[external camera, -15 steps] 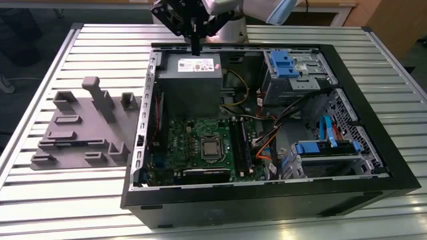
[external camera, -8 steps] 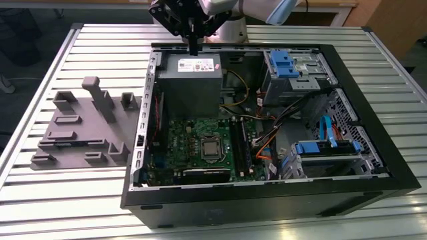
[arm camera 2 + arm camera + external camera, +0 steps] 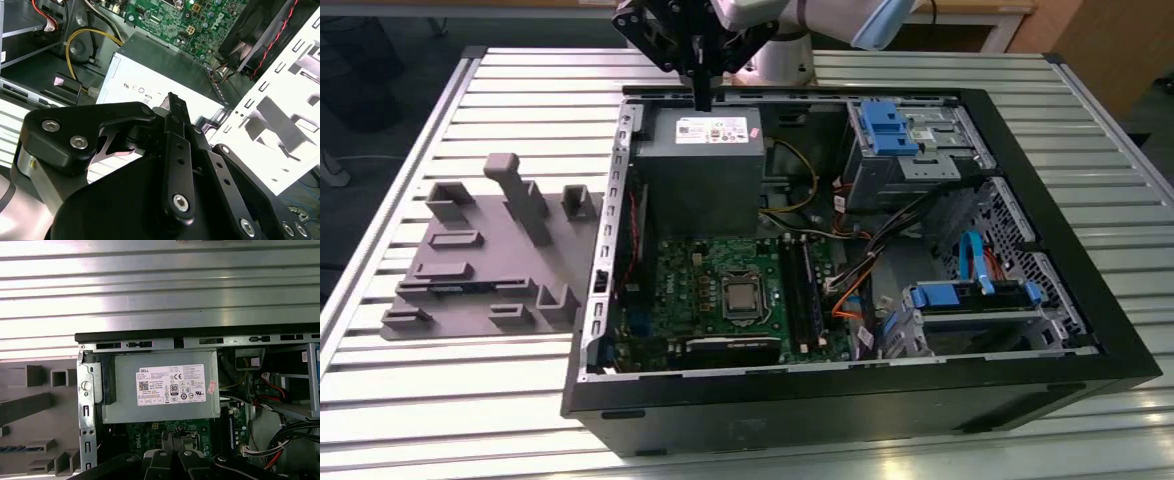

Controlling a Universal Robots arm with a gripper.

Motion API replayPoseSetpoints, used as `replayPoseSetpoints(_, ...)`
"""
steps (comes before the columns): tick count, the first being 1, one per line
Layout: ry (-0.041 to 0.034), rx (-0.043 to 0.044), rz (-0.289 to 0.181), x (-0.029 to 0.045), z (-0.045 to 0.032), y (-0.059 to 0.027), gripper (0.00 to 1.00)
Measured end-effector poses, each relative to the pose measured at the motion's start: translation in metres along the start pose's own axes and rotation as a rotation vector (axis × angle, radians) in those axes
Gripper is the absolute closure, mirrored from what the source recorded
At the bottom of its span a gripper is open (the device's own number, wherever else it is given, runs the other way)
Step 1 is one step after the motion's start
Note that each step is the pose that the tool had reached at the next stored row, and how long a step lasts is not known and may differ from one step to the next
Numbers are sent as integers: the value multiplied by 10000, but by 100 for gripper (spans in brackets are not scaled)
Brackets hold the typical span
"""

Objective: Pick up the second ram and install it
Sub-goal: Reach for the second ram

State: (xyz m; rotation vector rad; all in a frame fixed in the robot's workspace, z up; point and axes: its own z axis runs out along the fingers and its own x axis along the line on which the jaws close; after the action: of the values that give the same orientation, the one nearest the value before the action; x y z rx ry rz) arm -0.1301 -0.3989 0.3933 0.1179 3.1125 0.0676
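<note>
One hand (image 3: 704, 98), pressed together, hovered above the power supply (image 3: 698, 150); ram (image 3: 12, 447) lay in tray (image 3: 467, 270), apparently staged for pickup.

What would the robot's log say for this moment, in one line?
gripper above power supply | fingers shut | ram in tray | not yet picked

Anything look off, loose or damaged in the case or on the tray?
Nothing stands out. The grey tray lies flat beside the open case, the power supply sits square inside, and the gripper hangs shut above it.
</note>
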Motion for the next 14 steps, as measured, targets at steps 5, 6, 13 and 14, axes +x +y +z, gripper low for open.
replayPoseSetpoints(5,0,0,0,20,0,-1,89)
replayPoseSetpoints(6,0,0,0,23,0,-2,89)
replayPoseSetpoints(13,0,0,1,47,0,-4,89)
replayPoseSetpoints(14,0,0,1,50,0,-4,89)
